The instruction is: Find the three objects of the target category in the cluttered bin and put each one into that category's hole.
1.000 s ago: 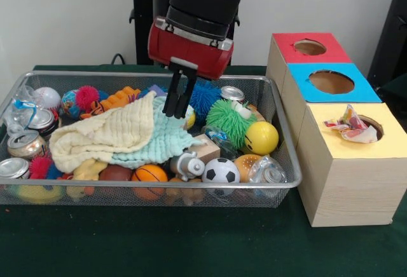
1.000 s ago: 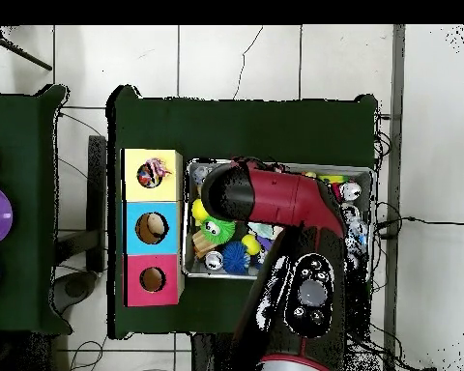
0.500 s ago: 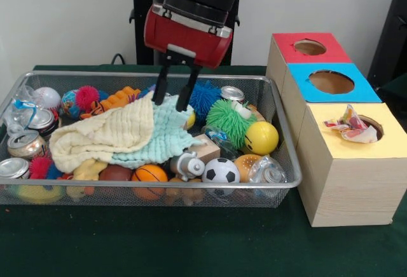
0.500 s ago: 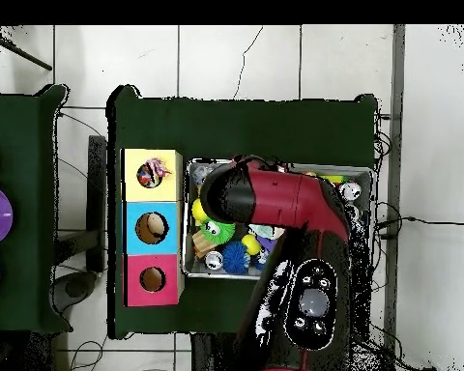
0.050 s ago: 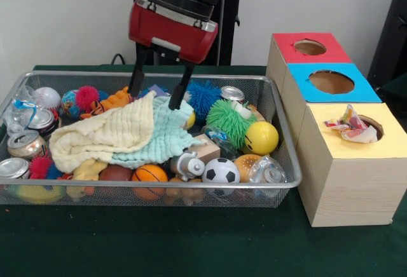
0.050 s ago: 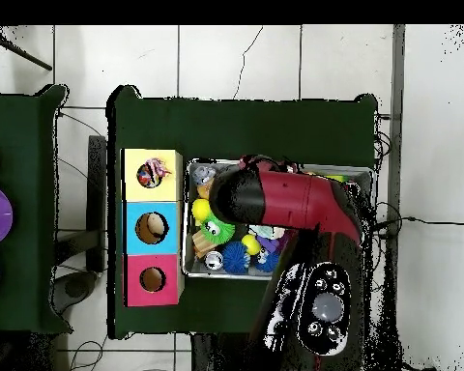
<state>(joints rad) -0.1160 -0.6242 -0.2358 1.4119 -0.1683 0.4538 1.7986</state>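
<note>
Green cloth covers the table under a wire bin [image 5: 289,162] where cream [image 5: 105,134] and mint [image 5: 166,138] washcloths bury much clutter (balls, cans). Above them the gripper [image 5: 157,90] hangs spread, empty. Rightward, crumpled wrappers [image 5: 348,124] half-plug the yellow box's hole.

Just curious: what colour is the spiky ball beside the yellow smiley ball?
Green spiky ball; front view.
</note>
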